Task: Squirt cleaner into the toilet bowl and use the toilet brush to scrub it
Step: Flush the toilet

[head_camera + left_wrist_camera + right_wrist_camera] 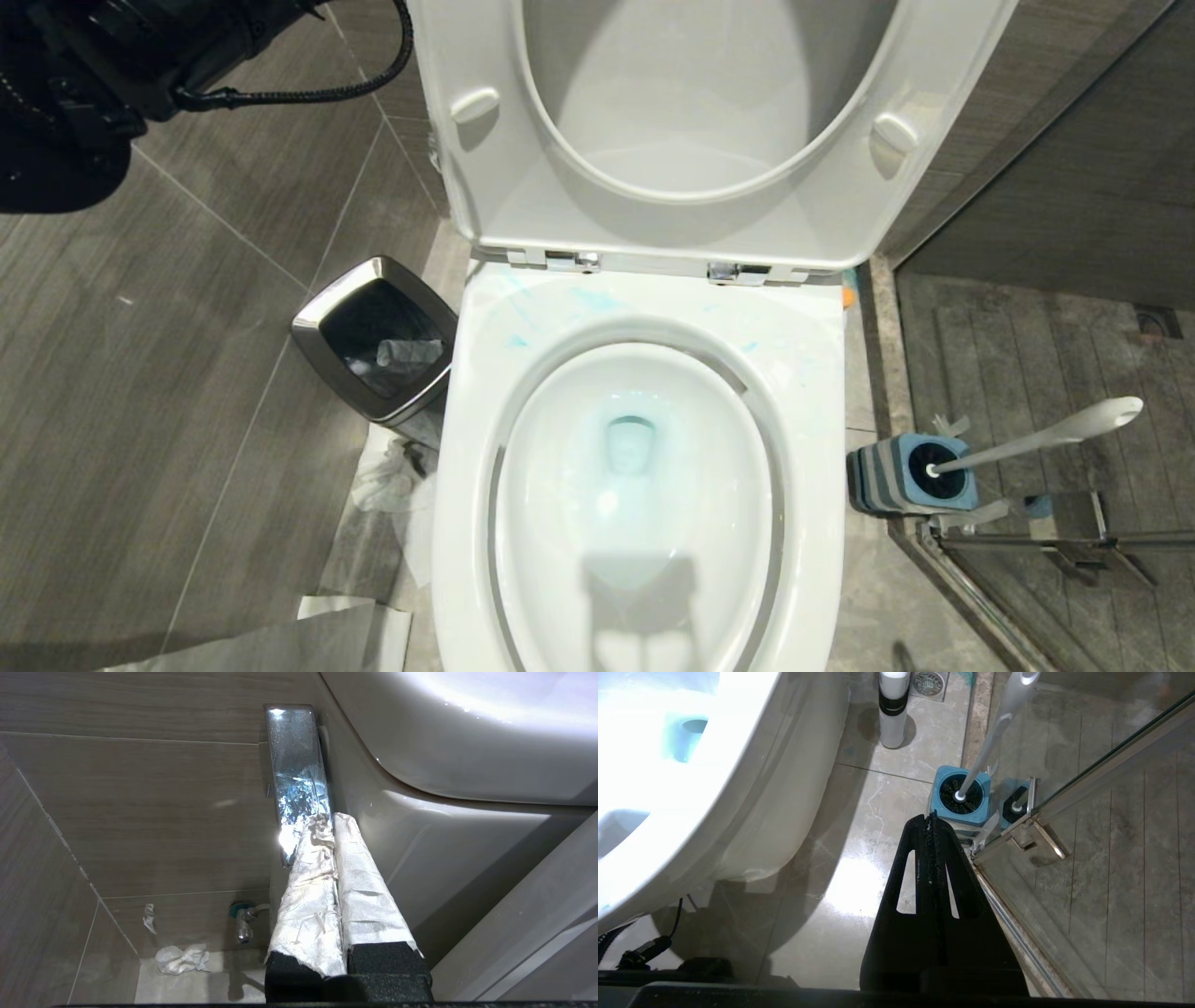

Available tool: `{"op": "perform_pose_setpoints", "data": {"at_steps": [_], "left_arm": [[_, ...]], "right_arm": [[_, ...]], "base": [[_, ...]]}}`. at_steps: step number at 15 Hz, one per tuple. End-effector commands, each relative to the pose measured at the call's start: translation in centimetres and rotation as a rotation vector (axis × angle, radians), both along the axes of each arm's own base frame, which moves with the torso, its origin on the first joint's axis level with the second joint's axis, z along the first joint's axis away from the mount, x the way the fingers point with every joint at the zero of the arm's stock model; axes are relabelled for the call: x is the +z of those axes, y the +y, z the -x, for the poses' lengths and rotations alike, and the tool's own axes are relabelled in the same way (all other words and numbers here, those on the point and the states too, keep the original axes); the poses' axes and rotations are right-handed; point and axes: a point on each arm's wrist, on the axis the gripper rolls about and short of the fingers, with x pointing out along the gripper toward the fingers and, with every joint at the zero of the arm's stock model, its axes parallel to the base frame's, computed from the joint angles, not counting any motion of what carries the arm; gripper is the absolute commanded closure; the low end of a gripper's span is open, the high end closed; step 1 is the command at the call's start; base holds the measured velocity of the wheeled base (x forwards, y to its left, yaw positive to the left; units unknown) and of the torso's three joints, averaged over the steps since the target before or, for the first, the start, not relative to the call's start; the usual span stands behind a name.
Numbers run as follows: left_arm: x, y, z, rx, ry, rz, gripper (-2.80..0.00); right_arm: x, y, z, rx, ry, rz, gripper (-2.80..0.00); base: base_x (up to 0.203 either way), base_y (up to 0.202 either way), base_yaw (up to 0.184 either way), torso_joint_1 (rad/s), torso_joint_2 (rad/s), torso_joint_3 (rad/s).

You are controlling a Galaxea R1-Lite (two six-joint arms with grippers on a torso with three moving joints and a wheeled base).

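toilet brush [1036, 439]: light, stiff; grasp mid-handle | stands in holder [901, 476] | left gripper [332, 826], right gripper [930, 821]: jaws closed, empty

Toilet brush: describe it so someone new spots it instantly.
Start at the white toilet bowl; on the floor at its right side stands a squat blue holder. The toilet brush sits in it, black bristles down, the only long pale handle there.
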Motion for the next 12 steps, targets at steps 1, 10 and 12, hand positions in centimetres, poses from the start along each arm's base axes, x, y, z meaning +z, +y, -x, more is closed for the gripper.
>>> {"op": "perform_pose_setpoints", "data": {"at_steps": [1,10,12], "left_arm": [[-0.4,-0.2,-0.7,-0.002,0.014,-0.006,0.0],[0.0,-0.7,-1.9,0.006,-0.027,-0.011,0.0],[-0.2,-0.8,-2.1,0.002,-0.021,-0.015,0.0]], "right_arm": [[-0.7,0.0,-0.2,0.0,0.024,0.0,0.0],[-0.7,0.0,-0.2,0.0,0.024,0.0,0.0],[-0.7,0.0,-0.2,0.0,0.024,0.0,0.0]], "base": [[0.0,0.0,0.0,0.0,0.0,0.0],[0.0,0.0,0.0,0.0,0.0,0.0],[0.0,0.0,0.0,0.0,0.0,0.0]]}}
